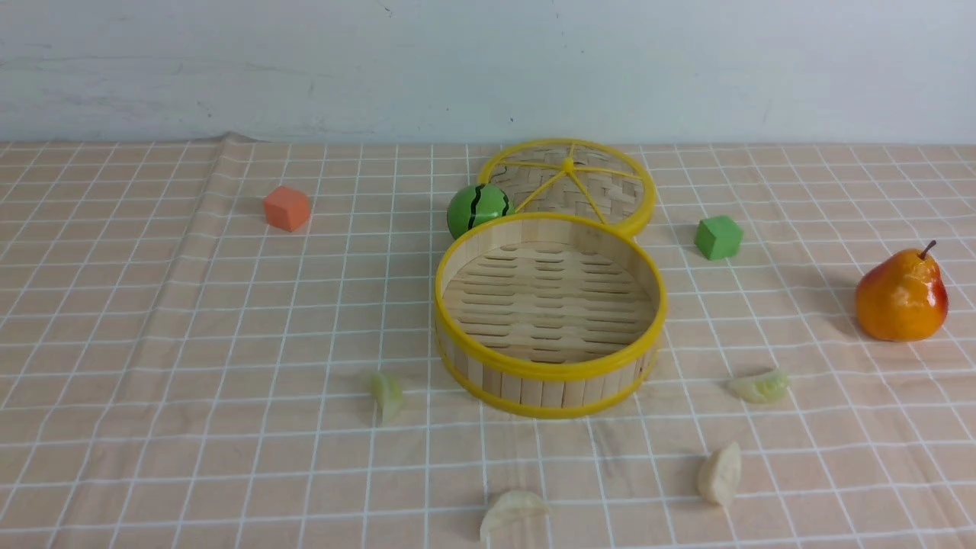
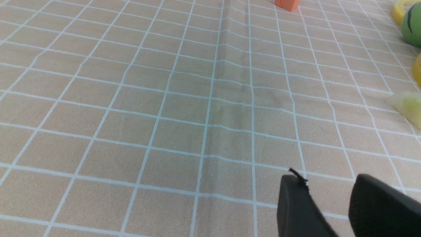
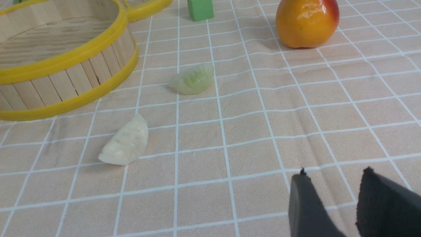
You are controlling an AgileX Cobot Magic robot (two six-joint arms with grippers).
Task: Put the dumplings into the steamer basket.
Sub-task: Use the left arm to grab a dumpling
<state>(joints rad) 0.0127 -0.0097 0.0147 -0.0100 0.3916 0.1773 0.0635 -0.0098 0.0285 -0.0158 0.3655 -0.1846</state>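
Mid-table the steamer basket [image 1: 534,385] is seen; four dumplings [image 1: 720,473] are scattered round its front, toward the near edge. Behind it, lid [image 1: 602,191] & melon ball [image 1: 478,210] are tucked; orange cube [image 1: 287,207], green cube [image 1: 718,237], pear [image 1: 901,296] are set wide. L claw [image 2: 325,179], R claw [image 3: 334,174]: jaws apart, nothing gripped.

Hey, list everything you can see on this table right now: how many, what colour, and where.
steamer basket: one, bamboo with yellow rims, centre of the cloth, empty
lid: one, woven with yellow rim and spokes, just behind the basket
dumplings: four, pale cream to light green, all on the cloth; one left of the basket, one in front, two to its right
watermelon ball: one, green with dark stripes, behind the basket, left of the lid
orange cube: one, far left
green cube: one, right of the lid
pear: one, orange-yellow with red blush, far right
tablecloth: one, peach with white grid
left gripper: black, open, empty
right gripper: black, open, empty
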